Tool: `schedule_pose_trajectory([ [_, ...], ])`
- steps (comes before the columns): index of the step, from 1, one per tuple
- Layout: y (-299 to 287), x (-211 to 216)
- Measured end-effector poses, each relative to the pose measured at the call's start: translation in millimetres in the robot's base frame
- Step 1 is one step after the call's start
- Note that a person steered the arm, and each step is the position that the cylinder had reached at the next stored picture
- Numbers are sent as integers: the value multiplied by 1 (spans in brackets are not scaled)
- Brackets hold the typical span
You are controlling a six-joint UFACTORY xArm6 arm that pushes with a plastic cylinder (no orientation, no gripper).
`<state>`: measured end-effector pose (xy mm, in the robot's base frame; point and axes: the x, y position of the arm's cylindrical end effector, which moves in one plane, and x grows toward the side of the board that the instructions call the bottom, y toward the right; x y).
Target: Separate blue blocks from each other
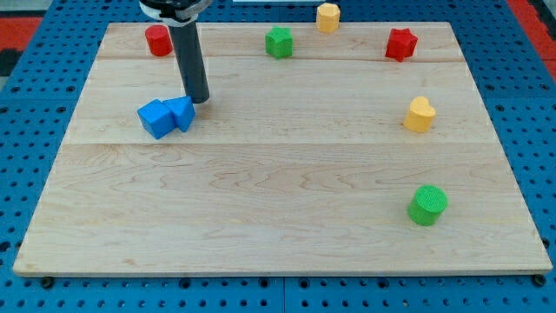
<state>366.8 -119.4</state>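
Two blue blocks lie touching at the board's left: a blue cube [156, 118] on the view's left and a smaller blue block [182, 112], shape unclear, pressed against its right side. My tip [200, 100] is the lower end of the dark rod. It stands just to the upper right of the smaller blue block, very close to it or touching it.
A red cylinder [158, 40] sits at the top left, a green block [279, 42] and a yellow block [327, 16] at the top middle, a red star [400, 44] at the top right. A yellow heart [419, 115] and a green cylinder [427, 205] sit at the right.
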Motion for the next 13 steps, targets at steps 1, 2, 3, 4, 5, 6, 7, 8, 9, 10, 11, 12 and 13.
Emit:
schedule_pose_trajectory([
  [1,-8,1],
  [2,-15,1],
  [3,-15,15],
  [4,-15,16],
  [5,-21,22],
  [6,-27,48],
  [7,-7,109],
  [8,-9,105],
  [9,-2,79],
  [10,0,53],
  [11,-13,38],
  [12,-48,43],
  [13,-79,44],
])
